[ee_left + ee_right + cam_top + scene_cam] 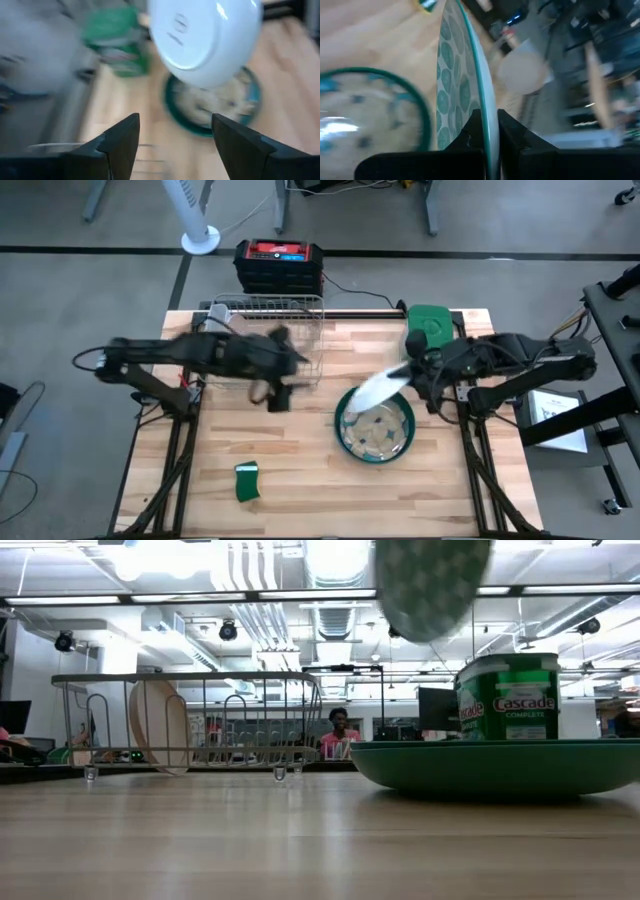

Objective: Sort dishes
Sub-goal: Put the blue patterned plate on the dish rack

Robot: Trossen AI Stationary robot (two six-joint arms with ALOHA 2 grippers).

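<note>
My right gripper (412, 372) is shut on a round plate (381, 387) with a white underside and a green-spotted face. The plate is raised over the plate stack (375, 430), a teal-rimmed plate with a patterned glassy one inside. The low view shows the raised plate (432, 585) high above the stack (500, 765). My left gripper (280, 388) hovers open beside the wire dish rack (272, 330), its fingers (120, 145) facing the raised plate (205, 40). One pale plate (160, 725) stands on edge in the rack. My right gripper pinches the spotted plate's rim (489, 117) between its two fingers, one finger on the spotted face and one on the white back. The fingers come from the table's right side. The plate is lifted clear of the stack and tilted, nearly on edge.
A green Cascade canister (432, 325) stands at the far right, just behind the stack. A small green sponge (247, 480) lies near the front left. A red and black box (279, 265) sits beyond the far edge. People show in the room behind.
</note>
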